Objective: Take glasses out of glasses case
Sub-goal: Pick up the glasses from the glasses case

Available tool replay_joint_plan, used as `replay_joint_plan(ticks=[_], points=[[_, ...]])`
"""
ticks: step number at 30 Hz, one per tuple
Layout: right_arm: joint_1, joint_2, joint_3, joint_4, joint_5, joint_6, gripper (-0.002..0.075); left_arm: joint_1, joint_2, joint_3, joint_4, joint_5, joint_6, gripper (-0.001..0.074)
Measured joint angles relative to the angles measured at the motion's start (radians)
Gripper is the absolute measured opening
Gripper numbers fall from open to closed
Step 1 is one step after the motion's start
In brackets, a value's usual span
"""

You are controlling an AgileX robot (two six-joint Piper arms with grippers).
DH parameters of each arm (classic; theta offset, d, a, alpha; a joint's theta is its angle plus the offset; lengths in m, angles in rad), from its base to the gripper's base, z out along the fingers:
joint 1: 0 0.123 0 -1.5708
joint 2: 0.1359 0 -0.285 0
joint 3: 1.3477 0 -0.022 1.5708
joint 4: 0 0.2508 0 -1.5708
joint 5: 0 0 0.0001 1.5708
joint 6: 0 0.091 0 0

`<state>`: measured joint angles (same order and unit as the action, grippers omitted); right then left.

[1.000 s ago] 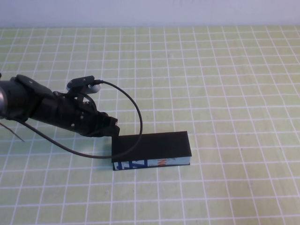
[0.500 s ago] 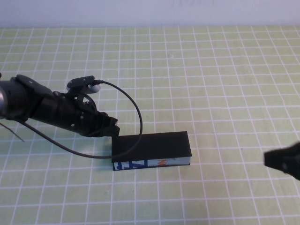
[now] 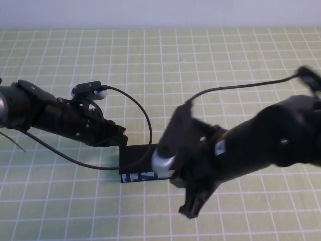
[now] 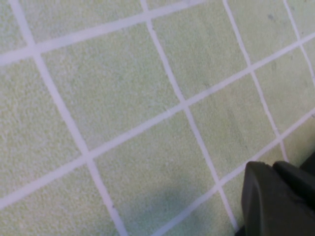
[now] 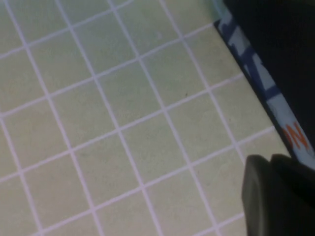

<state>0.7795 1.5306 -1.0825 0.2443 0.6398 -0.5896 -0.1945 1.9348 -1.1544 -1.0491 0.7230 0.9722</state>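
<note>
Glasses case flat on green grid mat, black lid down, light blue front with blue-red print. My right gripper closed, empty, hovering just in front of case. My left gripper at case's left end, fingers — cannot tell.

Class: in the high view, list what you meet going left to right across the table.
Left gripper, resting at the case's left end → glasses case, lid closed → right gripper, shut, in front of the case's right part.

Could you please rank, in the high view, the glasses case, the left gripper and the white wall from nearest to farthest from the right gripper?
From the shut right gripper, low near the table's front:
1. Glasses case, closed, just up and left.
2. Left gripper, at the case's left end.
3. White wall, along the far edge.
</note>
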Motion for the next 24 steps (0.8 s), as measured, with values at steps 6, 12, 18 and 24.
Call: replay_joint_plan(ticks=[6, 12, 18, 24], points=[[0.056, 0.130, -0.082, -0.133, -0.042, -0.082, 0.0149, 0.000, 0.000, 0.000, 0.000, -0.003, 0.000, -0.0004], [0.056, 0.211, -0.104, -0.239, -0.136, -0.097, 0.0276, 0.000, 0.002, 0.000, 0.000, -0.003, 0.002, -0.0004], [0.056, 0.252, -0.105, -0.324, -0.191, -0.097, 0.0288, 0.000, 0.002, 0.000, 0.000, -0.003, 0.002, -0.0004], [0.056, 0.295, -0.105, -0.405, -0.233, -0.097, 0.0288, 0.000, 0.002, 0.000, 0.000, -0.003, 0.002, -0.0004]])
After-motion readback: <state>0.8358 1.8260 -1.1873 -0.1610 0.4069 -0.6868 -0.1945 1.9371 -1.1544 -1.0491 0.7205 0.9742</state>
